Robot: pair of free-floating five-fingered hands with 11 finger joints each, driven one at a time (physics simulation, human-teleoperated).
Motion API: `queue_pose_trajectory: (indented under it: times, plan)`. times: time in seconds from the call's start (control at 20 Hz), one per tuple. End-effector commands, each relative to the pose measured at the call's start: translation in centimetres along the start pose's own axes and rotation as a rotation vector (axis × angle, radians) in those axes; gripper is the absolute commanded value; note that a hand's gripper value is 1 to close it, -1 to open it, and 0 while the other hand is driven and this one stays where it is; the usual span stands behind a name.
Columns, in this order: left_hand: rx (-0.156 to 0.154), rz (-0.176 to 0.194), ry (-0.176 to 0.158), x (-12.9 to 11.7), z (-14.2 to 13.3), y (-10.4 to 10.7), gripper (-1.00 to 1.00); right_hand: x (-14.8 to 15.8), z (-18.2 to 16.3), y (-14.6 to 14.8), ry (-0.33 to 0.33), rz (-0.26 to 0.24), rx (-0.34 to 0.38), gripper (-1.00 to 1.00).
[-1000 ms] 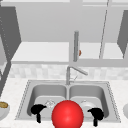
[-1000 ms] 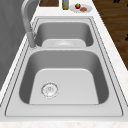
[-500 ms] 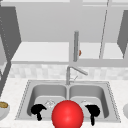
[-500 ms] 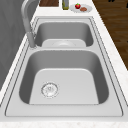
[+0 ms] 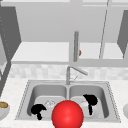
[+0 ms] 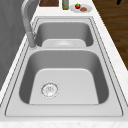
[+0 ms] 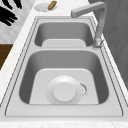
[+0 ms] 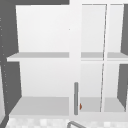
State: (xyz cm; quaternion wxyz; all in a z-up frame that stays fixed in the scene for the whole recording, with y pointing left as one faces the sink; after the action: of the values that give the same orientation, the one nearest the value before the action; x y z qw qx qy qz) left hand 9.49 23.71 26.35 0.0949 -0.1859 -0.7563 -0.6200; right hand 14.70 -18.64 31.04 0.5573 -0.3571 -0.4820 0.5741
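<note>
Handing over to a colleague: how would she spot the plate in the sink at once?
Find the double sink under the tap. The plate lies flat on the floor of the right basin, below the right hand. It is round and white; the other basin holds none.

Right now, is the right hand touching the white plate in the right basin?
No. In the front view the right hand overlaps the white plate, but the right side view shows that plate with nothing on it.

Front faces the sink (image 5: 25,95); sides look along it; upper faces shelves (image 8: 37,56).
</note>
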Motion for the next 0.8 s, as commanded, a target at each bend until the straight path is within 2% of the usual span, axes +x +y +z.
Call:
queue_pose_trajectory:
  times: [0.0,0.05,0.4,0.5,0.75]
  plan:
    - [0.000,0.000,0.000,0.0,0.0,0.0,0.00,0.2,-3.0,-0.9,-0.002,0.004,-0.022,-1.00]
    - [0.000,0.000,0.000,0.0,0.0,0.0,0.00,0.3,-4.0,-0.7,0.001,0.006,-0.010,-1.00]
    - [0.001,-0.002,0.001,0.0,0.0,0.0,0.00,0.3,-10.9,0.7,0.005,0.025,-0.054,-1.00]
    - [0.002,-0.002,0.001,0.0,0.0,0.0,0.00,0.5,-12.6,0.3,0.008,0.037,-0.090,-1.00]
    - [0.002,-0.003,0.002,0.0,0.0,0.0,0.00,0.7,-16.7,0.0,0.009,0.038,-0.113,-1.00]
